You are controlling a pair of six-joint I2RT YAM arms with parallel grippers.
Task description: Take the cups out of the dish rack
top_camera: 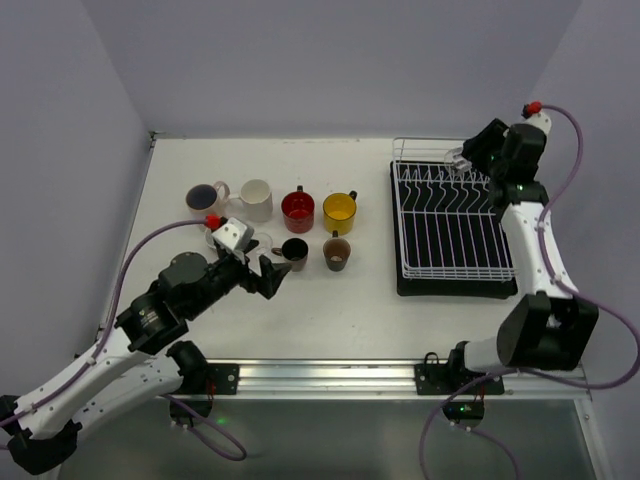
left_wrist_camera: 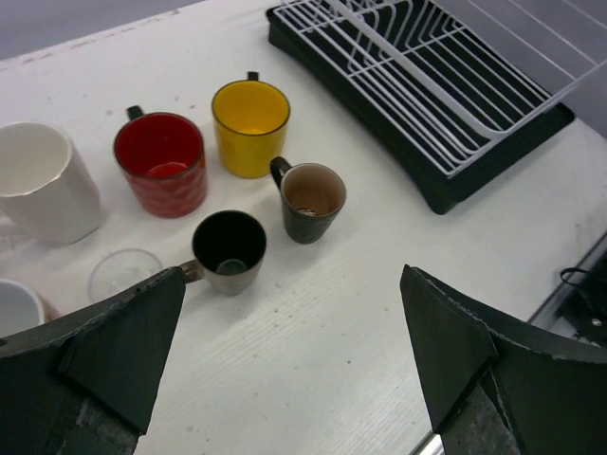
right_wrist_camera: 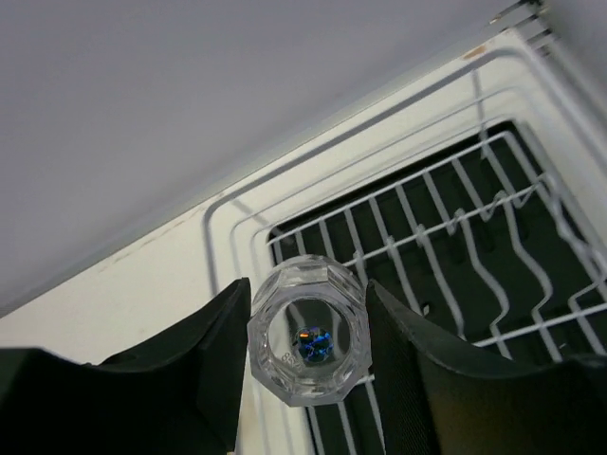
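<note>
Left gripper (top_camera: 270, 276), jaws spread wide, hovers empty near glossy round mugs, red (top_camera: 298, 208) and yellow (top_camera: 339, 208) among them, on the matte white table (top_camera: 340, 310). White wire dish rack (top_camera: 450, 225) sits on a black tray (top_camera: 455, 288). Right gripper (right_wrist_camera: 308, 334) clamps a faceted clear glass (right_wrist_camera: 327, 374) over the rack's far rim.

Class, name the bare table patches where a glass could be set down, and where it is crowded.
Free: between yellow cup, brown cup and dish rack; also the table in front of the brown cup. Crowded: around the black cup, beside the left gripper.
</note>
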